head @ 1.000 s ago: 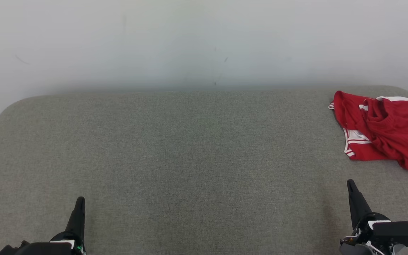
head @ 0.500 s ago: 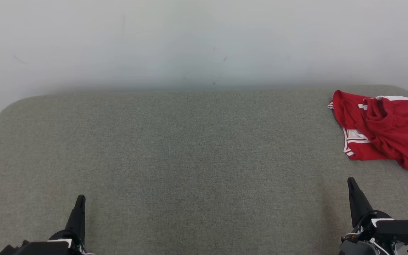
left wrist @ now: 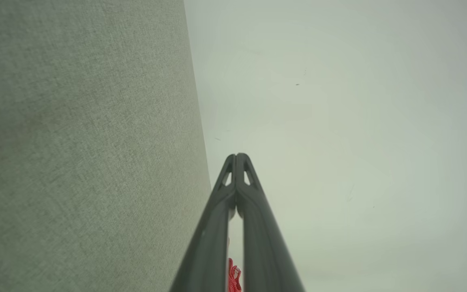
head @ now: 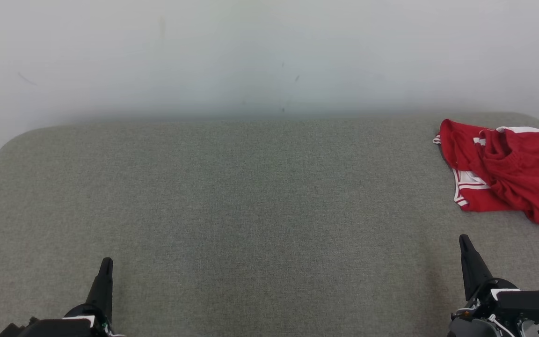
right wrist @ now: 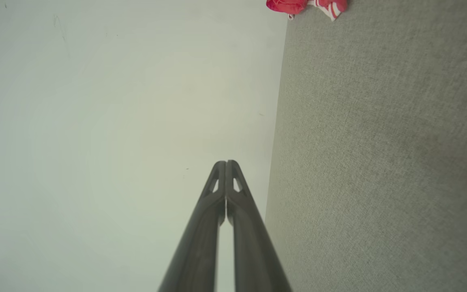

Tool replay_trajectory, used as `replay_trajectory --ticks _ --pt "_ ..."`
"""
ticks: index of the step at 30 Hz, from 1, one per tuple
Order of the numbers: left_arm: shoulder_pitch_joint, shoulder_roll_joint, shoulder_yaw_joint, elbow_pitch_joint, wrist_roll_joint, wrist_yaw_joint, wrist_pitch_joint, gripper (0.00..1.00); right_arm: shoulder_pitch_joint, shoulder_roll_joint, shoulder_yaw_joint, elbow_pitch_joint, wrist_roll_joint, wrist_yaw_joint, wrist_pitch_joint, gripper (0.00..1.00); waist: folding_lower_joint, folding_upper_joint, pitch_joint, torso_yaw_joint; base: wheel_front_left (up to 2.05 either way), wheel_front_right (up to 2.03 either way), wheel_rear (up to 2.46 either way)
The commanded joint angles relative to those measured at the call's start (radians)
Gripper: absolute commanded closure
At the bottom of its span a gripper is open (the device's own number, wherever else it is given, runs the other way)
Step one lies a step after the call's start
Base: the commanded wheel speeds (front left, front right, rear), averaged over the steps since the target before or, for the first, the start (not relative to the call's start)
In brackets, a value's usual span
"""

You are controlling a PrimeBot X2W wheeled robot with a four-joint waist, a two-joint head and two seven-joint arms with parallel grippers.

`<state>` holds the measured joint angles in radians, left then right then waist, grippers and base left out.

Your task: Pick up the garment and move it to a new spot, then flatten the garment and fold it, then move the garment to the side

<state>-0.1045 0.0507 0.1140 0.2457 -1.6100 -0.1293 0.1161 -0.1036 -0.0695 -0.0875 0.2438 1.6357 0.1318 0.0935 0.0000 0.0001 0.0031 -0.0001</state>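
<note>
Currently, garment: red cloth with white stripe trim, lying in a crumpled heap at the far right of the grey padded surface, close to its rounded back corner. Its right part runs past the edge of the head view.
Garment, shape: bunched and lapped over itself, not flat. A white-banded hem shows on its near left side and another white edge along its top.
Left gripper: low at the near left of the surface, pointing away toward the pale wall. Its two dark fingers are pressed together with nothing between them.
Left wrist view: the fingers meet at their tips, with a thin slit lower down. A scrap of red cloth shows through that slit, far off.
Right gripper: low at the near right, also pointing toward the wall. It is closed tight and empty.
Right wrist view: the fingers are joined at the tips. The red and white cloth sits at the top edge, on the far stretch of grey fabric.
Spacing: the garment lies beyond the right gripper, farther back and a little to the right, with bare upholstery between them. It is well apart from the left gripper.
Contact: neither gripper touches the garment.
Surface: grey woven upholstery with rounded corners, set against the wall.
Wall: pale, with a few faint dark marks.
</note>
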Motion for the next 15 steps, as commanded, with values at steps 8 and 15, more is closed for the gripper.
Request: replay_trajectory --ticks 8,15 --pt "-0.009 -0.002 0.002 0.0 -0.005 -0.003 0.0 1.0 -0.007 0.003 -0.005 0.001 -0.006 -0.002 0.004 1.0 0.0 -0.0001 0.0 0.0 0.0 0.0 0.0" --pt "-0.009 -0.002 0.002 0.0 -0.005 -0.003 0.0 1.0 -0.007 0.004 -0.007 0.001 -0.008 -0.002 0.006 1.0 0.0 -0.0001 0.0 0.0 0.0 0.0 0.0"
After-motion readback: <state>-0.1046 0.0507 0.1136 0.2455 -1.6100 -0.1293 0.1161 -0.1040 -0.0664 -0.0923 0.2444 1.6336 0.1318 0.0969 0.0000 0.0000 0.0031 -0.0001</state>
